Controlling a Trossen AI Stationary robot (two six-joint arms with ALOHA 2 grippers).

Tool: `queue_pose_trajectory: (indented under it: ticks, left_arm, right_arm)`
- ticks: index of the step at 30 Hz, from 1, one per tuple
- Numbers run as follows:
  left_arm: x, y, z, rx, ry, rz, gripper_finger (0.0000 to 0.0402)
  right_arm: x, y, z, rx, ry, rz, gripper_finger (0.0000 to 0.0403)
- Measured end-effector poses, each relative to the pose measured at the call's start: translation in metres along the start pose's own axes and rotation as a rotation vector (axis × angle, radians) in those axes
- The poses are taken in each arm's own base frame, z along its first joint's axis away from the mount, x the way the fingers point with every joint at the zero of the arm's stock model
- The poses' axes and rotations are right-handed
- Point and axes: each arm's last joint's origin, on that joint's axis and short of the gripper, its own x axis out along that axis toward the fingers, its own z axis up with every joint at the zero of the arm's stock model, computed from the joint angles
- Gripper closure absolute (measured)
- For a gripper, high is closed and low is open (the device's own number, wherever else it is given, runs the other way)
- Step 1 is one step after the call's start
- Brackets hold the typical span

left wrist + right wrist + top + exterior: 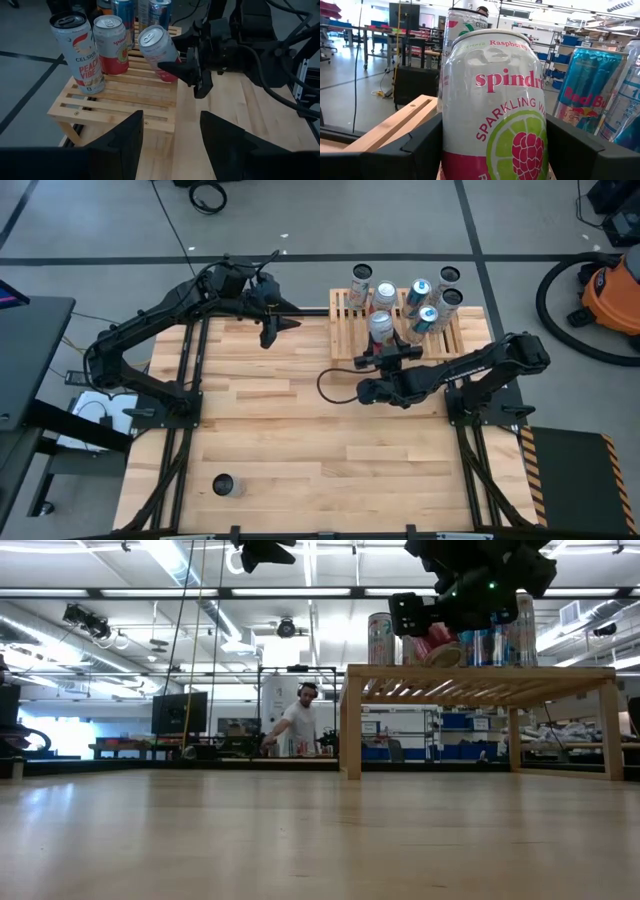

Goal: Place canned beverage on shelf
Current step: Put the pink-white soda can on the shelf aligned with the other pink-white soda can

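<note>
- Overhead, the right gripper [383, 352] reaches toward twelve o'clock from the table's right side, its fingers clamped on either side of a raspberry sparkling-water can [380, 327].
- That can [159, 52] hangs tilted over the near edge of the shelf [345, 330], a low light-wood slatted rack at the table's one o'clock corner; whether its base touches the slats cannot be told.
- From the right wrist, the can [495, 105] fills the frame between the two dark fingers [422, 147], with a blue energy-drink can [582, 87] just beyond it at about two o'clock.
- On the rack a tall peach-labelled can [80, 52] stands upright, touching or just beside a second raspberry can [111, 44]; more cans crowd the far side.
- At table height, the shelf [480, 680] shows as a small bench on legs, cans lined along its top.
- Meanwhile the left gripper [270, 330] hovers at eleven o'clock, well apart from the rack, fingers half open on nothing.
- One lone dark can [224, 485] stands upright near the table's seven o'clock edge.
- Beyond the table, a person [300, 720] stands at a bench.
</note>
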Motion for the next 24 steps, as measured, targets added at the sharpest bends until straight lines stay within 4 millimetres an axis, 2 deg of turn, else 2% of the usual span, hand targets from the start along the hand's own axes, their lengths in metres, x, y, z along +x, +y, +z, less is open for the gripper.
queue_pose_trajectory:
  ticks: [11,24]
  left_arm:
    - [0.0000,0.0000,0.0002,-0.006,-0.002,0.000,0.0205]
    - [0.0001,0.0000,0.0000,-0.002,0.000,0.000,0.0205]
  right_arm:
    - [0.0019,0.0020,-0.0036,-0.005,0.001,-0.006,0.0110]
    - [-0.0072,0.0057,-0.0073,-0.012,0.008,0.035,0.0107]
